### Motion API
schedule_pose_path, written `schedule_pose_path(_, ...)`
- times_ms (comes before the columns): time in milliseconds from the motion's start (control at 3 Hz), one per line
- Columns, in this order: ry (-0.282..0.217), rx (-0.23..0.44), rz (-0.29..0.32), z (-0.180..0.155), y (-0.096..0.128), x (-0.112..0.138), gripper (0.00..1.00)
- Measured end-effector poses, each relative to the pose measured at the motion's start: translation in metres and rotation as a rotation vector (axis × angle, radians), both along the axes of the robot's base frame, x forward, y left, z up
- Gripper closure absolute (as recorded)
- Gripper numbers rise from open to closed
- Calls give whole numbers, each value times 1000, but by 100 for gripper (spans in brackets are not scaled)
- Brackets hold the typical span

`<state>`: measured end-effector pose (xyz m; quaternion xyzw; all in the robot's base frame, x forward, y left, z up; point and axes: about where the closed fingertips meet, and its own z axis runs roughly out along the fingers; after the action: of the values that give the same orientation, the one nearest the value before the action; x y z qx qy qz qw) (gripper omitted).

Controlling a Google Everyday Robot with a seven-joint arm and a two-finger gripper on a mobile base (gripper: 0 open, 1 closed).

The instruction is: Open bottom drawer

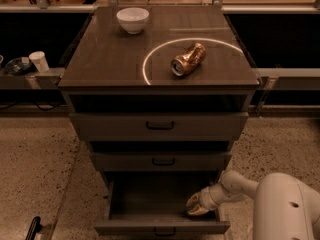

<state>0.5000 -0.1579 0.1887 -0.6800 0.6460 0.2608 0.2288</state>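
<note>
The bottom drawer [161, 227] of the grey-brown cabinet stands pulled out, its plain box interior showing and its small dark handle [164, 231] at the lower edge of the view. My gripper [196, 206] reaches from the right on a white arm [240, 186] and sits inside the drawer at its front right corner, just behind the drawer front. The middle drawer [161, 161] and the top drawer [159, 125] above it are closed.
On the cabinet top lie a crushed can [188, 59] inside a bright ring and a white bowl [133, 20] at the back left. A paper cup [38, 61] stands on a low shelf to the left. Speckled floor surrounds the cabinet.
</note>
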Motion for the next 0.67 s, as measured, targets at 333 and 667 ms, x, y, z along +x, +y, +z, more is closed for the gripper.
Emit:
schedule_pose_path(333, 81, -14, 6, -39, -4, -5, 97)
schedule_pose_path(667, 118, -30, 24, -56, -3, -15, 100)
